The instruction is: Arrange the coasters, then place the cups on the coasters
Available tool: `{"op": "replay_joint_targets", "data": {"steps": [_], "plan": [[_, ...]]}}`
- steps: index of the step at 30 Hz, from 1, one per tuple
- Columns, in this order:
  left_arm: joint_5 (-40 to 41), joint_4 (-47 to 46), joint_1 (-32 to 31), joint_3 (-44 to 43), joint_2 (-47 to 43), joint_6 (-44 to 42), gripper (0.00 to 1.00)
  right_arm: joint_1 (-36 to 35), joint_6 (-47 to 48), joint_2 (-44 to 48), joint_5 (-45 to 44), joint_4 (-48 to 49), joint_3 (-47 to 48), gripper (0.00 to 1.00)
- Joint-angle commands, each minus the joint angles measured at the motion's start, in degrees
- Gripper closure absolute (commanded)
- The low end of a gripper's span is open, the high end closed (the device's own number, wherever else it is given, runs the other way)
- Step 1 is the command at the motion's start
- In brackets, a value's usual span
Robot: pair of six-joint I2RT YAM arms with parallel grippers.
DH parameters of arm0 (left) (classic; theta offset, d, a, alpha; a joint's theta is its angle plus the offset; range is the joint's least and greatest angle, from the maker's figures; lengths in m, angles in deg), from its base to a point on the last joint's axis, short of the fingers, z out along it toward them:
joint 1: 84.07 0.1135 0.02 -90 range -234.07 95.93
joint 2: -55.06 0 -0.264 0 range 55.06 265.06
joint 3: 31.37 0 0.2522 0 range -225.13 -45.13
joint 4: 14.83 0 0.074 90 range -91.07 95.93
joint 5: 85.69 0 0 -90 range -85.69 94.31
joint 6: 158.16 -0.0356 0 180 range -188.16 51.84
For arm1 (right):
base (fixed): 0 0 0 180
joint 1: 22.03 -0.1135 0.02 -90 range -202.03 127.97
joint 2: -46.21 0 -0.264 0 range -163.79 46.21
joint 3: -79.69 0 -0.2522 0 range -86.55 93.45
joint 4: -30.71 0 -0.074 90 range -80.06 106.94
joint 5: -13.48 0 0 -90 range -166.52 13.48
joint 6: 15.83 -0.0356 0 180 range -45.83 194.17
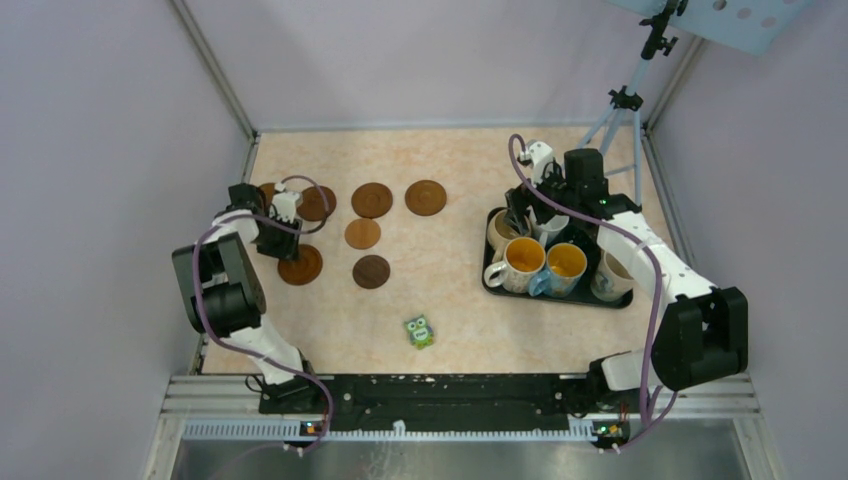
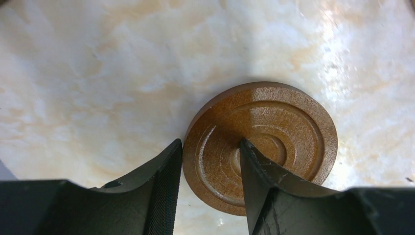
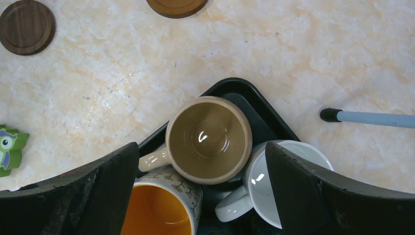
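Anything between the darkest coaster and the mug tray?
Nothing: top view shows bare tabletop between the darkest coaster and the tray. The owl sits nearer the arms, off that line.

Seven coasters (image 1: 372,199), five cups (image 1: 520,262) (in view), one owl (image 1: 419,331), one tray (image 1: 580,300)

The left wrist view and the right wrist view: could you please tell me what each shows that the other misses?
Left wrist only: a ringed brown coaster, the left end effector straddling its rim. Right wrist only: the black tray with a beige mug, white mug and orange-lined mug, plus a green owl. Both: the marbled tabletop.
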Motion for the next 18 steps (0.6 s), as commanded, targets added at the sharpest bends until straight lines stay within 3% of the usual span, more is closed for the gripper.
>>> {"op": "replay_joint_targets", "data": {"steps": [1, 10, 18], "plan": [[6.7, -6.3, 0.2, -2.1, 4.8, 0.6, 0.49, 0.3, 0.3, 0.9, 0.8, 1.1, 0.3, 0.01], [9.8, -7.7, 0.3, -3.6, 6.1, 0.7, 0.48, 0.3, 0.2, 0.7, 0.9, 1.0, 0.5, 0.01], [6.6, -5.0, 0.4, -2.6, 1.7, 0.6, 0.43, 0.3, 0.2, 0.6, 1.0, 0.9, 0.5, 0.01]]}}
